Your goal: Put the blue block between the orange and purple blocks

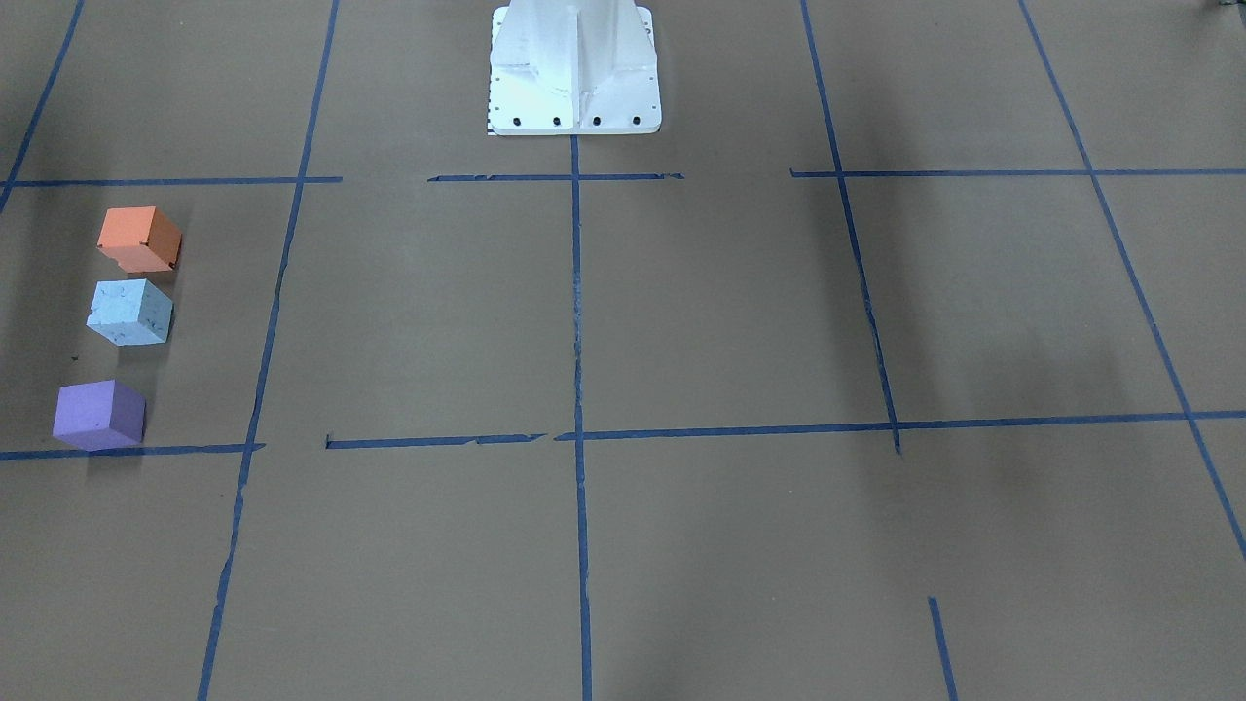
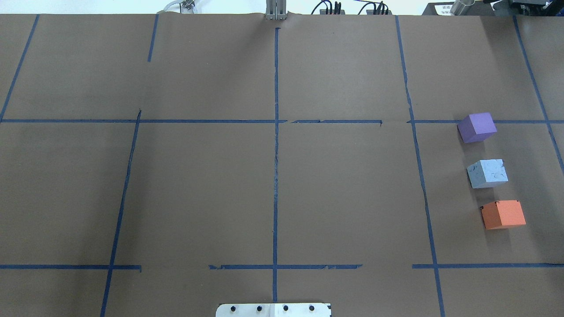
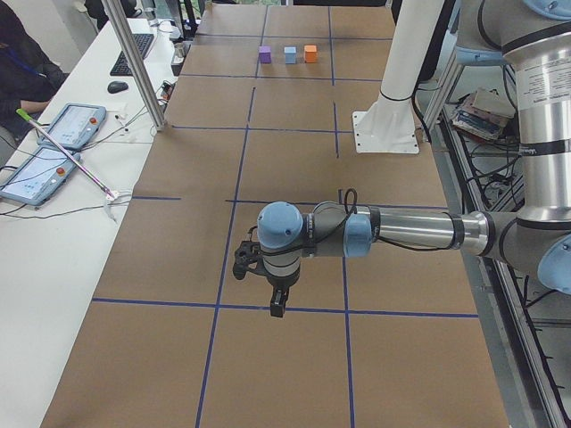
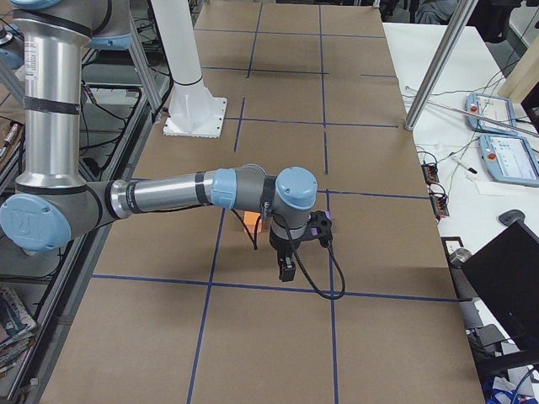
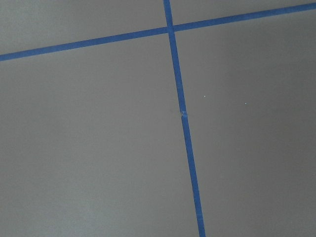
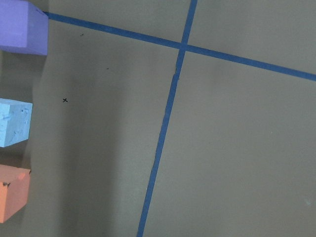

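Note:
The light blue block (image 2: pixel 487 173) sits on the brown table in a row between the purple block (image 2: pixel 476 127) and the orange block (image 2: pixel 503 214), apart from both. The same row shows in the front-facing view: orange (image 1: pixel 139 239), blue (image 1: pixel 130 312), purple (image 1: pixel 99 415). The right wrist view has all three at its left edge, with the blue block (image 6: pixel 14 122) in the middle. My left gripper (image 3: pixel 277 303) hangs over bare table far from the blocks. My right gripper (image 4: pixel 286 268) hangs near them. I cannot tell whether either is open or shut.
Blue tape lines (image 2: pixel 276 145) divide the brown paper table top into a grid. The white robot pedestal (image 1: pixel 574 73) stands at the table's robot side. A side bench with tablets (image 3: pixel 53 143) and a metal post (image 3: pixel 134 62) lies beyond the far edge.

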Available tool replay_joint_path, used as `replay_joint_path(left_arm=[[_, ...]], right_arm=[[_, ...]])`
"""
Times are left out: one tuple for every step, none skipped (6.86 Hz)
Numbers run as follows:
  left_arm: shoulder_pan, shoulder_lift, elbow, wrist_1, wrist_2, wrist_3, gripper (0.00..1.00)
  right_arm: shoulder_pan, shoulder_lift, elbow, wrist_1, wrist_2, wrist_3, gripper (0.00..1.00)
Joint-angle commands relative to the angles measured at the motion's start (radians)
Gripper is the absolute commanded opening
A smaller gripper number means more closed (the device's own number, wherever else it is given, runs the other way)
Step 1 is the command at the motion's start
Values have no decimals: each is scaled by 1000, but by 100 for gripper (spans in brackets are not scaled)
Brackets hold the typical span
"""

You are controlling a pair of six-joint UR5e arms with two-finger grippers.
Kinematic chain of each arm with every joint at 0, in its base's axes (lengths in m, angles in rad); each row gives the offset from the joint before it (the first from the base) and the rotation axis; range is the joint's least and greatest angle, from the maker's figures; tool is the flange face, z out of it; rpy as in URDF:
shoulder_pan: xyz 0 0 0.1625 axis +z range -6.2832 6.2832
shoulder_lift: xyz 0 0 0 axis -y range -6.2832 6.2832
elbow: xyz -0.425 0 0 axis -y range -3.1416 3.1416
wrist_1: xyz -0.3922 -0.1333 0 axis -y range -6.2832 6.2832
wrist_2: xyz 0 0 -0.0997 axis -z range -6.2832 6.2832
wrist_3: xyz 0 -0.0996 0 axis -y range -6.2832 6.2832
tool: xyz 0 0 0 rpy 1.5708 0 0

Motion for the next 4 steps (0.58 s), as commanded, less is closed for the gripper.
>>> replay_joint_path(left_arm=[[0,10,-8,8,16,1,100],[2,8,10,4,41,1,100],[2,8,9,4,40,1,100],[2,10,9,4,40,1,100]], right_arm=[[12,-11,-12,-10,46,8,100],[12,-13,-12,-10,48,6,100],[12,-13,-14,-10,48,6,100],[12,-13,-14,-10,48,6,100]])
